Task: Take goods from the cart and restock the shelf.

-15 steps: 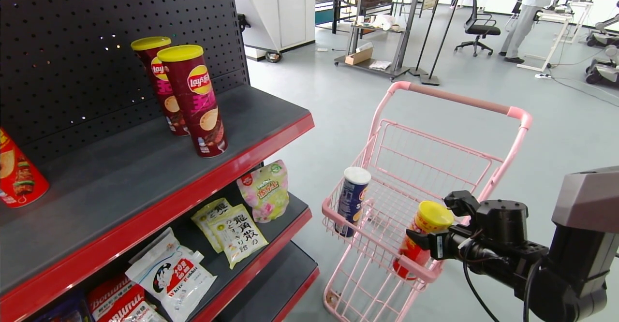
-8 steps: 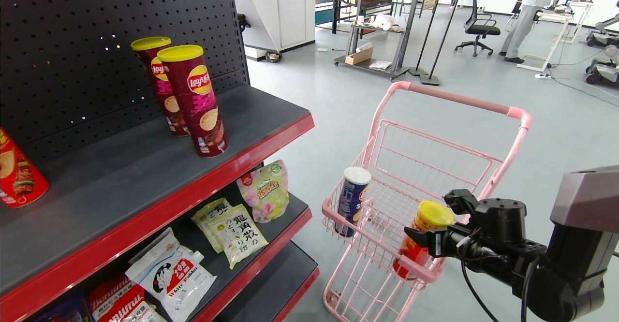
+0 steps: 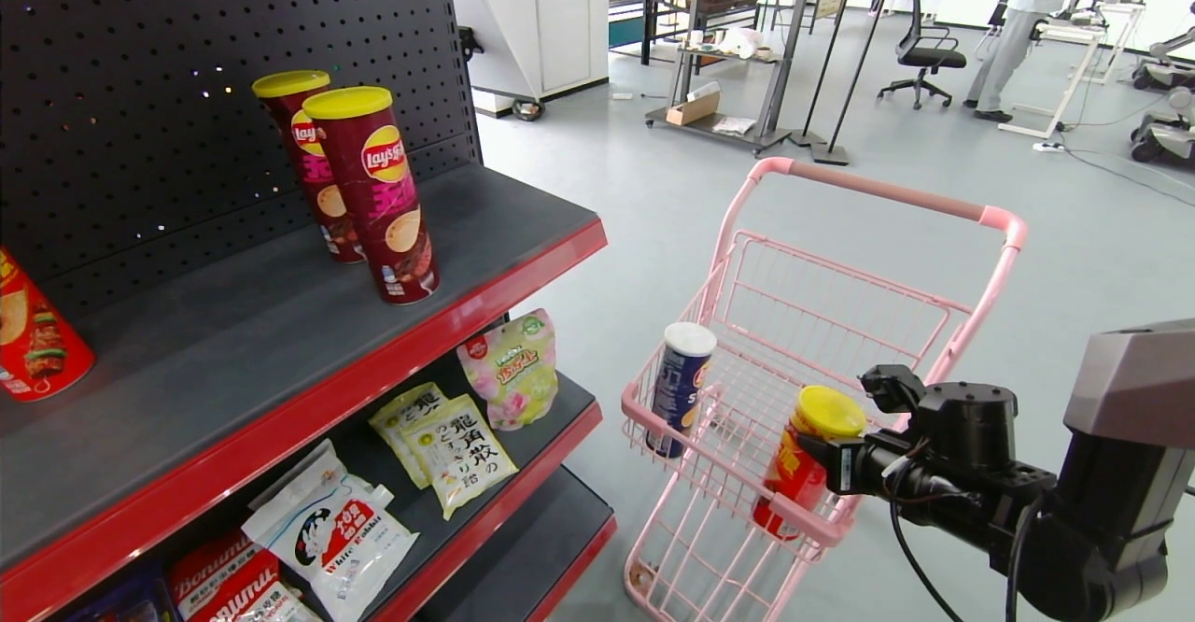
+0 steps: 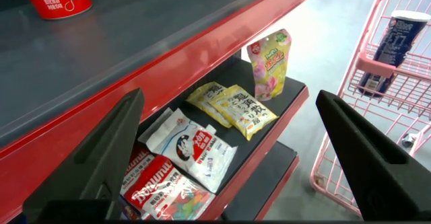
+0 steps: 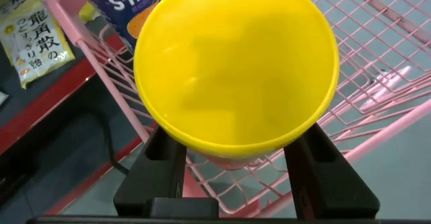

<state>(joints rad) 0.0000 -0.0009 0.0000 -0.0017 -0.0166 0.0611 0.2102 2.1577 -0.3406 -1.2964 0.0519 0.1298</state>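
Grip is on: the right end effector (image 5: 232, 160) pinches the red can (image 3: 787, 487) just under its yellow lid. The can is near upright, inside the cart (image 3: 878, 189) at its near rim. The left end effector (image 4: 230, 103), spread and empty, sits farther from the cart.

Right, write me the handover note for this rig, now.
Left pincer: open, empty, in front of the shelf.
Right pincer: shut on the red can, which is tilted inside the cart.
Blue can: upright in the cart, at the corner near the shelf.
Already on the top shelf: two maroon cans, a second red can.
Left to do: shelve the red can, then the blue can.
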